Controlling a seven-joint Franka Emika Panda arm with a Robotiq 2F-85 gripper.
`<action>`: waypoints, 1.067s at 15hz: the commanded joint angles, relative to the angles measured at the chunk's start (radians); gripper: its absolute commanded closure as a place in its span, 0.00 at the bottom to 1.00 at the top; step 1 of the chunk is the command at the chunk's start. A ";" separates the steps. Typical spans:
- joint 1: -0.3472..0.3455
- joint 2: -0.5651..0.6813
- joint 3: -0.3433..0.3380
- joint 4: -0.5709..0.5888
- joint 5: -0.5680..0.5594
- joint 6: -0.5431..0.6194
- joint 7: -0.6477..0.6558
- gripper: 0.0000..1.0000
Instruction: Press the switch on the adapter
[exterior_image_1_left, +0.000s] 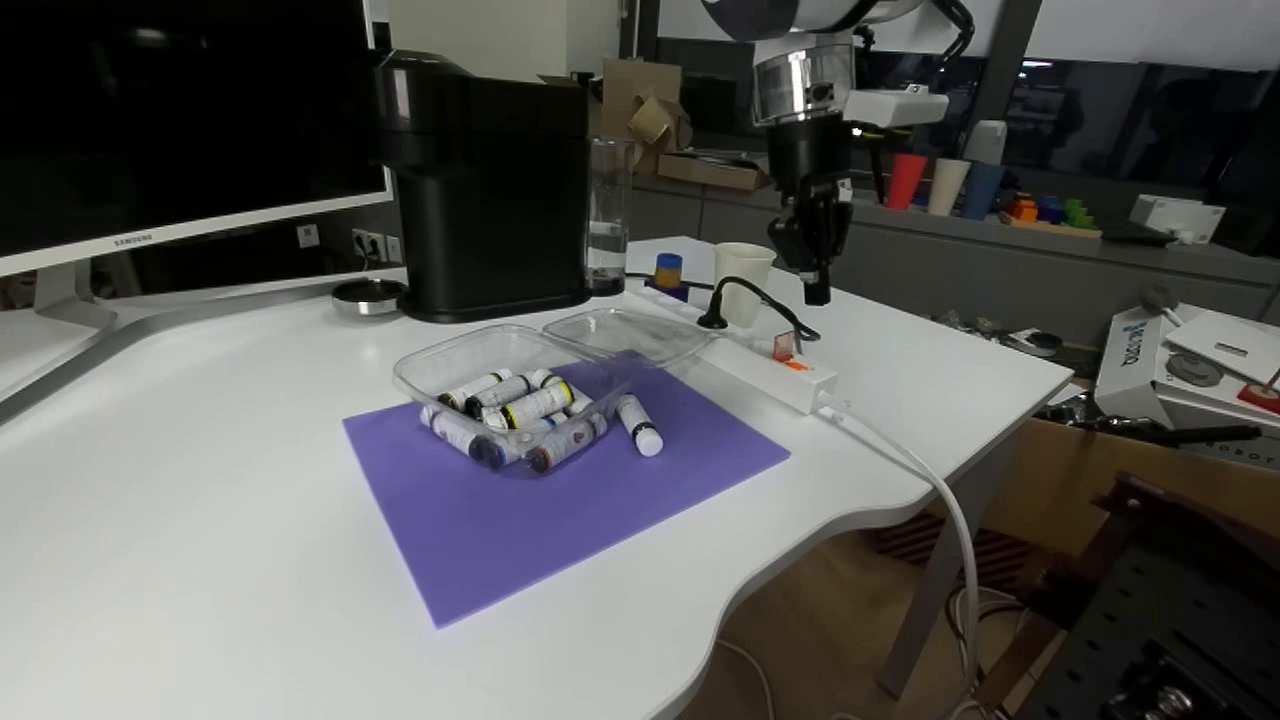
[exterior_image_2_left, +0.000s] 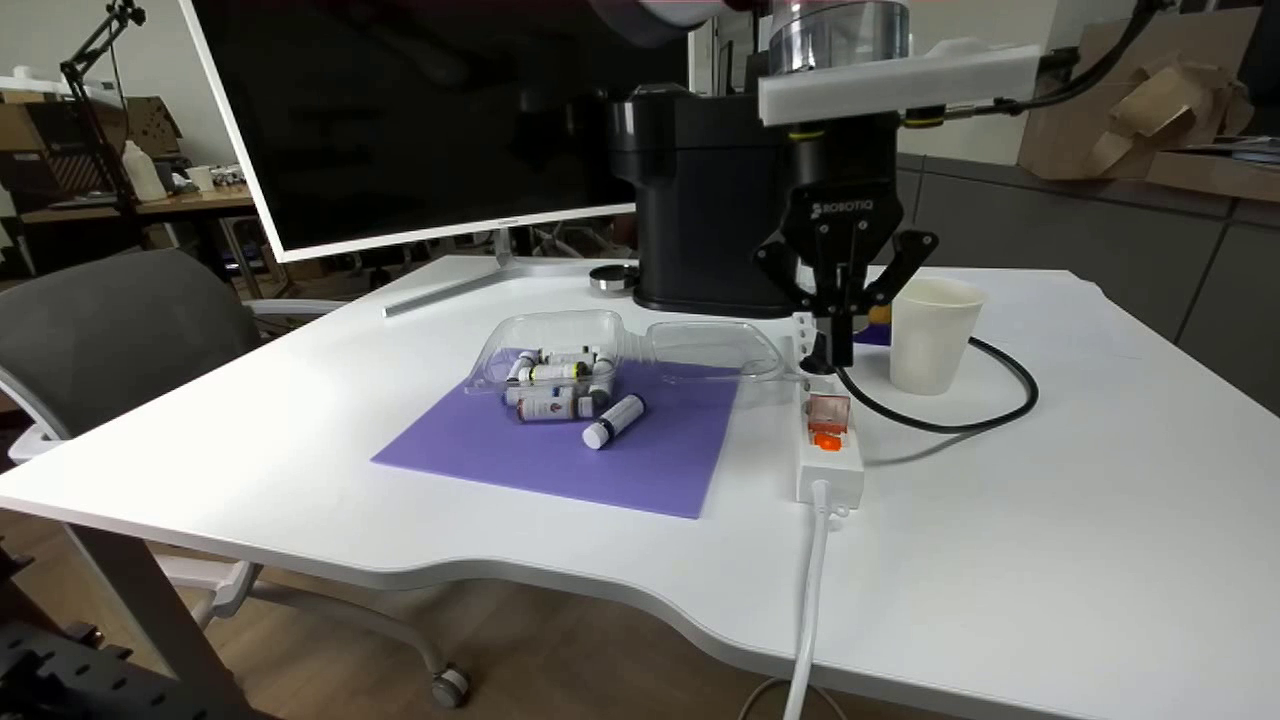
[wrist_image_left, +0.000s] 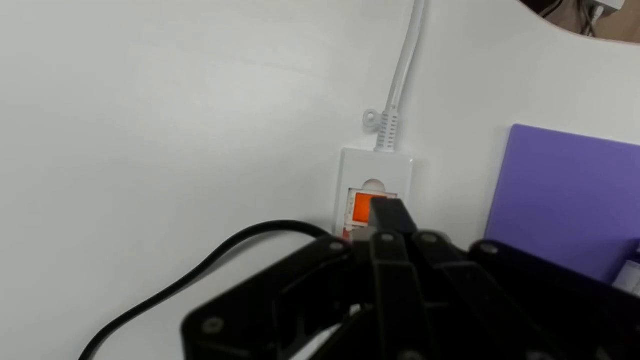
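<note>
The adapter is a long white power strip on the white table, seen in both exterior views (exterior_image_1_left: 757, 374) (exterior_image_2_left: 832, 484) and, at its cable end, in the wrist view (wrist_image_left: 376, 165). Its red-orange switch (exterior_image_1_left: 797, 366) (exterior_image_2_left: 827, 441) lies near the white cable's end, with a clear reddish cover (exterior_image_1_left: 783, 347) (exterior_image_2_left: 829, 411) standing open behind it. In the wrist view the switch (wrist_image_left: 362, 207) is partly hidden by the fingertips. My gripper (exterior_image_1_left: 817, 292) (exterior_image_2_left: 841, 350) (wrist_image_left: 392, 212) is shut and empty, pointing down. It is above the adapter, apart from the switch.
A black plug (exterior_image_2_left: 818, 362) sits in the strip, its black cord (exterior_image_2_left: 1000, 365) looping past a white cup (exterior_image_2_left: 930, 340). A purple mat (exterior_image_2_left: 640, 485) holds a clear container (exterior_image_2_left: 500, 350) of small bottles. A tall black machine (exterior_image_1_left: 490, 200) and monitor (exterior_image_1_left: 180, 110) stand behind.
</note>
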 joint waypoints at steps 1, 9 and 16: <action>-0.005 -0.017 0.009 -0.044 -0.023 0.091 0.031 1.00; -0.023 0.002 0.033 -0.106 0.003 0.246 0.003 1.00; -0.044 0.021 0.032 -0.115 0.007 0.269 0.009 1.00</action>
